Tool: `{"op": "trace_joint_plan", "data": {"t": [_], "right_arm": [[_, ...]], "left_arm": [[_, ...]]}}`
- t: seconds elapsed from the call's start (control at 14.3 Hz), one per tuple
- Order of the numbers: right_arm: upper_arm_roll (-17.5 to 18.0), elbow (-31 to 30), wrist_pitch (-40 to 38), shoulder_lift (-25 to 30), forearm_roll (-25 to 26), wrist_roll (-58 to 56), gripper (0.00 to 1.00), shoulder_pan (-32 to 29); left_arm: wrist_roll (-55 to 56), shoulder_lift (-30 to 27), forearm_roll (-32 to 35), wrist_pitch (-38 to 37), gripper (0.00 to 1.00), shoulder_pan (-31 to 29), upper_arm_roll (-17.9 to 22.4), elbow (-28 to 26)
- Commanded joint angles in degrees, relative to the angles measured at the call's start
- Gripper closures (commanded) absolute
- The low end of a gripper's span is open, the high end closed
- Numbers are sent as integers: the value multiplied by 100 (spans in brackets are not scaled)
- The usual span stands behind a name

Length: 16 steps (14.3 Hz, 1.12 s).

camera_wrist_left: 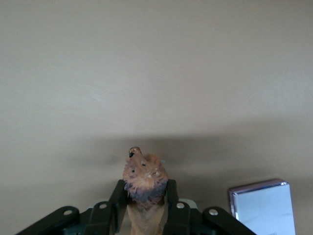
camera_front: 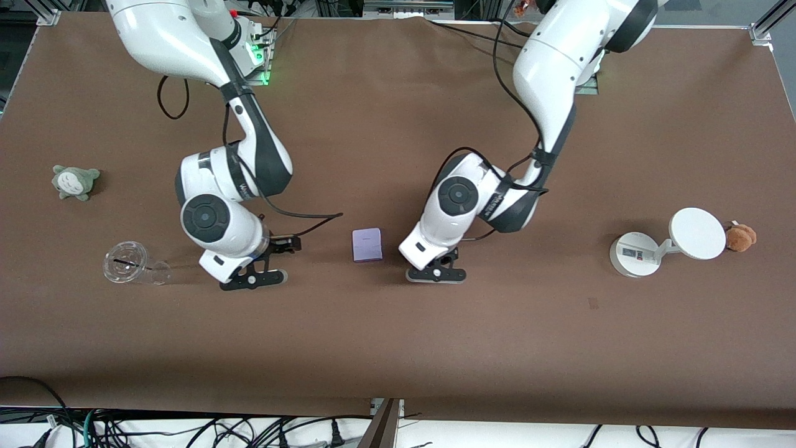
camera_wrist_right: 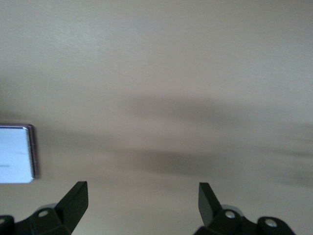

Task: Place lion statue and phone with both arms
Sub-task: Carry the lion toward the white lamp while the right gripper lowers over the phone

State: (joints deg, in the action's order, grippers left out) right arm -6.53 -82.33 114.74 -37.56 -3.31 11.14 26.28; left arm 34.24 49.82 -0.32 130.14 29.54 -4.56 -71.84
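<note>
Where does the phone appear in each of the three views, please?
Front view: phone lies flat on the table between the two grippers.
Left wrist view: phone in the lower corner, beside the held lion statue.
Right wrist view: phone cut by the edge.
Shared landmark: the brown table.

Desk (camera_front: 398, 348): covered by a brown cloth, matte, faint creases, one small darker spot (camera_front: 592, 303) toward the left arm's end. Lighting even, soft shadows on the cloth. Aluminium frame profiles (camera_front: 763, 28) at the desk corners along the base edge. A box with green indicator lights (camera_front: 260, 57) sits on that edge. Below the desk edge nearest the front camera: pale floor (camera_front: 186, 432) with tangled black cables (camera_front: 261, 432) and a plug; a dark strut (camera_front: 382, 426) stands at mid-edge
</note>
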Motion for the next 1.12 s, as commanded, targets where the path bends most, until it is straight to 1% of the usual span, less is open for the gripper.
{"op": "trace_joint_plan", "data": {"t": [0.0,0.07,0.14,0.21,0.35,0.49,0.7,0.77,0.91,1.05], "right_arm": [[-24,77,232,-163,-73,326,0,228],[-24,60,311,-216,-73,510,0,342],[-24,59,382,-243,-73,686,0,430],[-24,59,470,-304,-73,853,0,527],[-24,59,663,-400,-73,1073,0,720],[-24,59,944,-541,-73,1450,0,939],[-24,59,1453,-761,-73,2066,0,1282],[-24,59,1603,-831,-73,2155,0,1388],[-24,59,1779,-928,-73,2453,0,1520],[-24,59,1798,-1016,-64,2752,0,1608]], "left_arm": [[-110,-463,50,-541,100,-413,-107,-93],[-180,-603,50,-742,100,-527,-107,-128],[-494,-788,50,-997,100,-650,-116,-268],[-836,-1016,41,-1112,100,-721,-116,-513],[-1242,-1412,41,-1122,100,-1063,-116,-1110],[-1874,-1763,41,-1096,100,-1484,-116,-1629],[-2367,-2238,41,-1122,100,-2021,-116,-2113],[-2552,-2405,41,-1088,100,-2110,-116,-2324],[-2711,-2538,41,-1087,100,-2408,-116,-2527],[-2947,-2521,50,-1078,100,-2741,-116,-2563]]}}
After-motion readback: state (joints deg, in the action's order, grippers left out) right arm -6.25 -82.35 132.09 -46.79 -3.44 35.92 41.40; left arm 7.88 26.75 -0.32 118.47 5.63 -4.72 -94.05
